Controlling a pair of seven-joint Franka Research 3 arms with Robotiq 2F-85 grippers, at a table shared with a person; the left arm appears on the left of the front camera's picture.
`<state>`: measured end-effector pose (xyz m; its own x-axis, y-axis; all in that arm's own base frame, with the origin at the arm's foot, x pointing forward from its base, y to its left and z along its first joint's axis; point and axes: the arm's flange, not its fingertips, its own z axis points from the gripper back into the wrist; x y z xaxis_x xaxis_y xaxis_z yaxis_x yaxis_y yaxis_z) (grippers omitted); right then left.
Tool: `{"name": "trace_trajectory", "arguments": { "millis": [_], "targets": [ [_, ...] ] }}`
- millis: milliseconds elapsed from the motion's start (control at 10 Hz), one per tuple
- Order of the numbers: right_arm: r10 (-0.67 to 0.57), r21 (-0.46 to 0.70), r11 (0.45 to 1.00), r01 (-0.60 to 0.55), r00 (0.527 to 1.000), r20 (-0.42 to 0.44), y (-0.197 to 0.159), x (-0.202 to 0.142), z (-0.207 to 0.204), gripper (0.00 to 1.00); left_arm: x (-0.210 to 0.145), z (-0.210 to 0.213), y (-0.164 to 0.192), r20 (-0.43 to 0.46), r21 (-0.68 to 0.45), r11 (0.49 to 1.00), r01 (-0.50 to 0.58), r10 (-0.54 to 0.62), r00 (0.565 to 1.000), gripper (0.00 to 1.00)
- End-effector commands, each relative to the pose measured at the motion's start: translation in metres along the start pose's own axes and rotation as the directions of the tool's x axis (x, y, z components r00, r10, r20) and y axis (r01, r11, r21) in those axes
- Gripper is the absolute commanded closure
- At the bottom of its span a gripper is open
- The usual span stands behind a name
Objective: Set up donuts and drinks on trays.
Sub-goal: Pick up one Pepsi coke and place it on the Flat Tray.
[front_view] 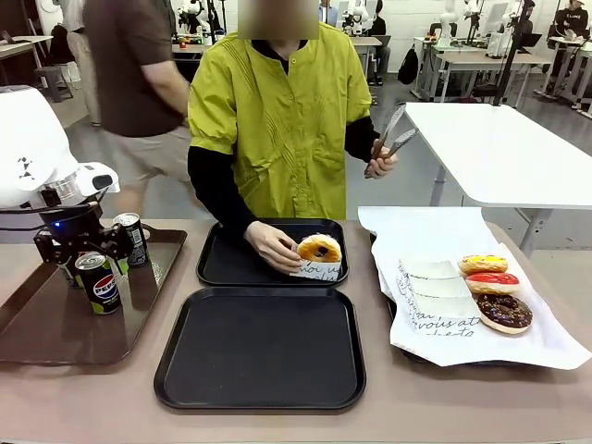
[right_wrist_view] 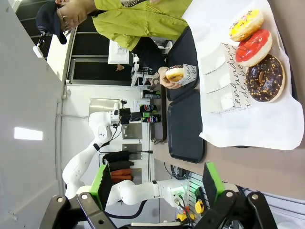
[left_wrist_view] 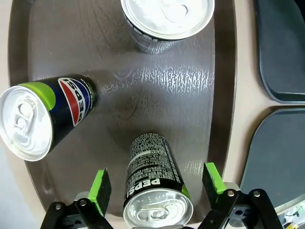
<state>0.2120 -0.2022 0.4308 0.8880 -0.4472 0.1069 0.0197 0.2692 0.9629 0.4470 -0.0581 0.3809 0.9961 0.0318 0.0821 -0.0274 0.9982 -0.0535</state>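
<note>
Left gripper point(left_wrist_view: 156, 181), jaws spread, sits above the glossy brown tray point(front_view: 37, 342), its green pads point(left_wrist_view: 100, 188) clear on either side of an upright Pepsi can point(left_wrist_view: 152, 171). A green-marked can point(left_wrist_view: 43, 114) and a third can point(left_wrist_view: 164, 21) stand near on the same tray. Centre of tabletop point(front_view: 444, 398): near black tray point(front_view: 259, 351), and far black tray point(front_view: 222, 264), where a person's hand point(front_view: 273, 248) holds a golden-brown donut point(front_view: 319, 248) in a printed sleeve. Right: yellow donut point(front_view: 483, 265), red donut point(front_view: 492, 282) and chocolate donut point(front_view: 502, 313) on white paper point(front_view: 546, 347). Right gripper point(right_wrist_view: 156, 180): jaws wide apart.

White left arm point(front_view: 28, 148), black left claw point(left_wrist_view: 156, 183), green pads point(left_wrist_view: 101, 187), silver knuckle screws, person point(front_view: 277, 120) in lime-green short-sleeved smock over black long sleeves
</note>
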Motion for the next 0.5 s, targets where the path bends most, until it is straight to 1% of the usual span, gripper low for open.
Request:
{"name": "trace_trajectory", "arguments": {
  "millis": [0, 400],
  "targets": [
    [0.003, 0.002, 1.000, -0.003, 1.000, -0.002, 0.0007, -0.0001, -0.0002, 0.00, -0.0007, -0.0084, -0.0026, 0.018, 0.020, 1.000, 0.014, -0.014, 1.000, 0.00],
    [0.003, 0.002, 1.000, -0.003, 1.000, -0.002, 0.0007, -0.0001, -0.0002, 0.00, -0.0042, -0.0168, -0.0052, 0.027, 0.035, 0.999, 0.025, -0.026, 0.999, 0.00]
  ]
}}
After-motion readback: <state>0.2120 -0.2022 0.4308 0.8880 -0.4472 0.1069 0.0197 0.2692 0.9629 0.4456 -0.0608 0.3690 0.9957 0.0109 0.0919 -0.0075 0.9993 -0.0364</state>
